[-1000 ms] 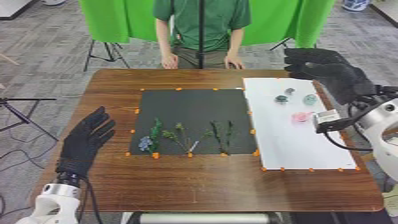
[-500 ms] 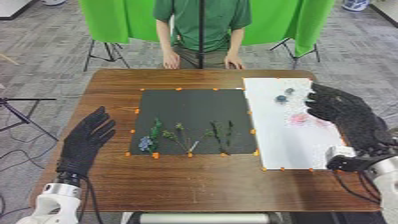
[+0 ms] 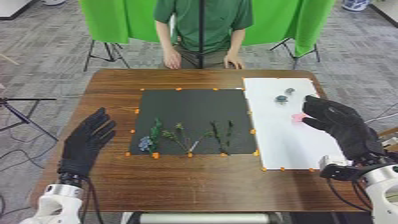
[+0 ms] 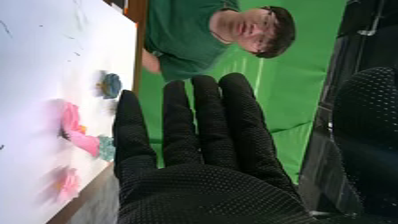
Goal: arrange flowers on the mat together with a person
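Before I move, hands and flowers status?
Right hand open at white sheet, pink flower alongside. Left hand open, left of dark mat. Person's hands off flowers.

2 white robot arms with thin black cables and black fabric gloves, the right finely dotted.

White mat: no readable text
Dark mat: no readable labels or numbers
Bench: no readable signs
Green shirt: no readable brand
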Motion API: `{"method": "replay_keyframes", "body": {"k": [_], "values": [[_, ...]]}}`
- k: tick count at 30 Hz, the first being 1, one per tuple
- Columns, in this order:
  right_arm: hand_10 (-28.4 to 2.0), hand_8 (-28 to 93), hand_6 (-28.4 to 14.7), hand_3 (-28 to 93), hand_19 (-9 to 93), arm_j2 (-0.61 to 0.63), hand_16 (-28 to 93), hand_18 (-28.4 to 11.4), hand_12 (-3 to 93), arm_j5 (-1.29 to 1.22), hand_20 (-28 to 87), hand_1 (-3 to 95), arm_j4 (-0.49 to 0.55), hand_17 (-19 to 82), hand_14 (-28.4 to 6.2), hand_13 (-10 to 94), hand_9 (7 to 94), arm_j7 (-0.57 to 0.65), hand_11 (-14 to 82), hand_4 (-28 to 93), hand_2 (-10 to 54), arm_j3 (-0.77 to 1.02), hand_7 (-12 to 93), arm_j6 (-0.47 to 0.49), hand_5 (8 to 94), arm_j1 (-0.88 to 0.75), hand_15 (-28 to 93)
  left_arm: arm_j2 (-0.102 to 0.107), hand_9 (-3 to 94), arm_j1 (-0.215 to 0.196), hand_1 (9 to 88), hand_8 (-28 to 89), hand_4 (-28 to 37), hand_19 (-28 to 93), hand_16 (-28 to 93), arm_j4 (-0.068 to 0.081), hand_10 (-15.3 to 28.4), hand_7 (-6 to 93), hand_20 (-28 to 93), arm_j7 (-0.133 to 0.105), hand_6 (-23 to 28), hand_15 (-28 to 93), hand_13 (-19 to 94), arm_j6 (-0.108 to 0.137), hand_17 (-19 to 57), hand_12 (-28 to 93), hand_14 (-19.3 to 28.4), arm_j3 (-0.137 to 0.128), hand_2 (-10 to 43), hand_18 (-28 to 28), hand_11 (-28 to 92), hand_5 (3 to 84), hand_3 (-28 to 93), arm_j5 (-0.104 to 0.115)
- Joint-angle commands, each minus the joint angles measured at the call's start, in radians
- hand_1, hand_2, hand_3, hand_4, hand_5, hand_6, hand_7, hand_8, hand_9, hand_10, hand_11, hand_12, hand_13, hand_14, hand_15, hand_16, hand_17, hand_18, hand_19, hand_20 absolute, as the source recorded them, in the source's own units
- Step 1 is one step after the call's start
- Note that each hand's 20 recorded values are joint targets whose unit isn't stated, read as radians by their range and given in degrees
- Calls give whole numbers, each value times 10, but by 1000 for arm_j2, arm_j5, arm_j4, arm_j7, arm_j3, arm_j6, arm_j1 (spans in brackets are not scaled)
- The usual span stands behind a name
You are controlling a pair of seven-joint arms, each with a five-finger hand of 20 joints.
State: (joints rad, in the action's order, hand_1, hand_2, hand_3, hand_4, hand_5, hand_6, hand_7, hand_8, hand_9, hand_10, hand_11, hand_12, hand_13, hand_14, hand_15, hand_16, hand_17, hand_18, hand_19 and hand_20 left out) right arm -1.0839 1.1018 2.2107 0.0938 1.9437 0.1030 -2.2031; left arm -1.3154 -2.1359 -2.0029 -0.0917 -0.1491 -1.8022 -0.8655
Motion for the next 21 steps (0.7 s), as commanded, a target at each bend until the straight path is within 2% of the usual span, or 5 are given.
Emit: {"method": "replay_keyframes", "body": {"k": [1, 11, 15, 18, 21], "values": [[-107, -106, -48, 843, 259, -5, 119, -165, 163, -4, 156, 176, 0, 107, -77, 317, 399, -10, 93, -257, -27, 3, 149, -15, 415, -6, 107, -48, 219, 21, 242, -103, -283, 443, -12, 17, 116, 186, 39, 29, 43, 222, 217, -46, -95, 131, 141, -4, -19, 215, 239, 314, 696, -32], [-106, -105, -48, 845, 274, -8, 122, -181, 167, -28, 174, 178, 3, 100, -93, 317, 394, -4, 89, -258, -27, 8, 147, -5, 413, -8, 121, 37, 218, 3, 242, -102, -283, 444, -11, 13, 116, 185, 40, 0, 42, 225, 217, -10, -95, 131, 141, 20, -19, 215, 238, 313, 696, 1], [-104, -101, -47, 844, 321, -15, 170, -203, 176, -36, 197, 179, -8, 85, -139, 335, 392, 13, 89, -257, -26, -9, 145, 21, 410, 6, 118, 39, 219, -27, 241, -101, -283, 444, -12, 15, 116, 185, 40, -18, 42, 226, 217, 20, -95, 131, 141, 37, -19, 215, 239, 312, 697, 24], [-103, -101, -42, 842, 325, -6, 184, -204, 179, -98, 193, 180, -6, 86, -148, 339, 394, -10, 91, -256, -26, 8, 146, 2, 414, 1, 107, 44, 219, 17, 241, -101, -283, 444, -13, 32, 116, 184, 40, -6, 43, 225, 217, -20, -95, 131, 141, 54, -19, 215, 238, 313, 698, 9], [-102, -102, -38, 843, 330, -4, 193, -203, 178, -95, 196, 179, -12, 83, -137, 334, 396, -15, 91, -256, -27, -5, 148, -1, 417, 20, 108, 55, 219, 21, 242, -101, -283, 444, -13, 28, 115, 186, 40, -14, 43, 225, 216, -16, -95, 132, 140, 53, -19, 215, 239, 312, 697, 14]]}}
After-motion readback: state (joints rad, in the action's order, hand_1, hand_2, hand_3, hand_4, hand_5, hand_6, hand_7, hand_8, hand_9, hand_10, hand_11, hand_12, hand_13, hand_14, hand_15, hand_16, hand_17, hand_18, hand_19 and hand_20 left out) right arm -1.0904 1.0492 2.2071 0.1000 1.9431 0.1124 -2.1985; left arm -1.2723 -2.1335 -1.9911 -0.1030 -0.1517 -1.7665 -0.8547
